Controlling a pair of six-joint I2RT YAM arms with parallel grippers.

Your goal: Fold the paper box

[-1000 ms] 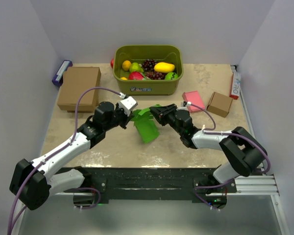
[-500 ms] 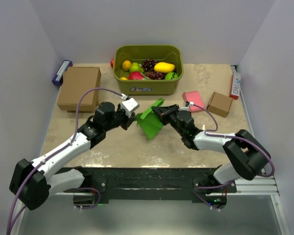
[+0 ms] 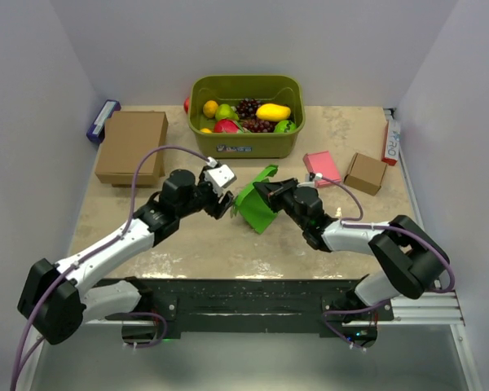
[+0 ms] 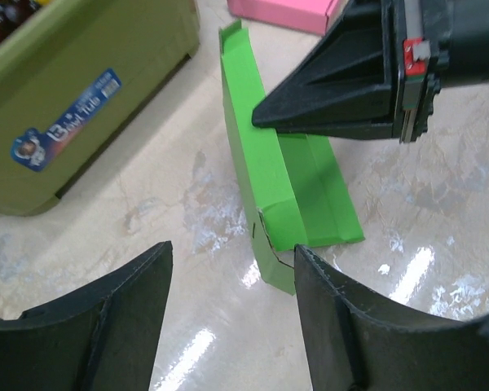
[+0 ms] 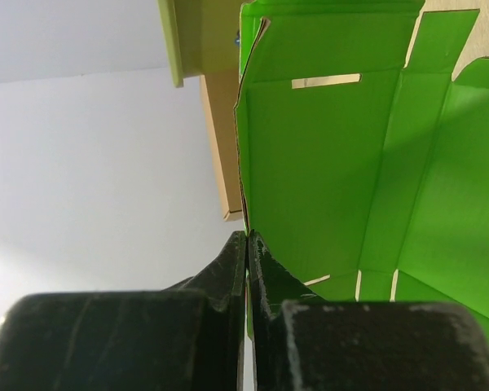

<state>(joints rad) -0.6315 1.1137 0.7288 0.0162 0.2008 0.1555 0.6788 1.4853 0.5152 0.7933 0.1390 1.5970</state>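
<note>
The paper box (image 3: pixel 257 207) is a bright green creased sheet with flaps, standing tilted on the table centre. My right gripper (image 3: pixel 261 190) is shut on the sheet's upper edge. In the right wrist view the jaws (image 5: pixel 247 238) pinch that edge, and the green inner face with its slots (image 5: pixel 334 163) fills the right half of the frame. My left gripper (image 3: pixel 228 204) is open just left of the sheet, apart from it. The left wrist view has the left gripper (image 4: pixel 232 273) with only table between its fingers. The paper box (image 4: pixel 285 191) lies just beyond them, with the right gripper (image 4: pixel 265 118) clamped on it.
An olive basket (image 3: pixel 246 145) of fruit stands at the back centre. A large brown cardboard box (image 3: pixel 132 145) sits back left with a blue item (image 3: pixel 103 120) behind it. A pink flat box (image 3: pixel 321 167) and a small brown box (image 3: pixel 365 173) lie at the right.
My left gripper has opened and let go of the green sheet. My right gripper has shut on its edge, and the sheet has shifted slightly right and tilted up.
</note>
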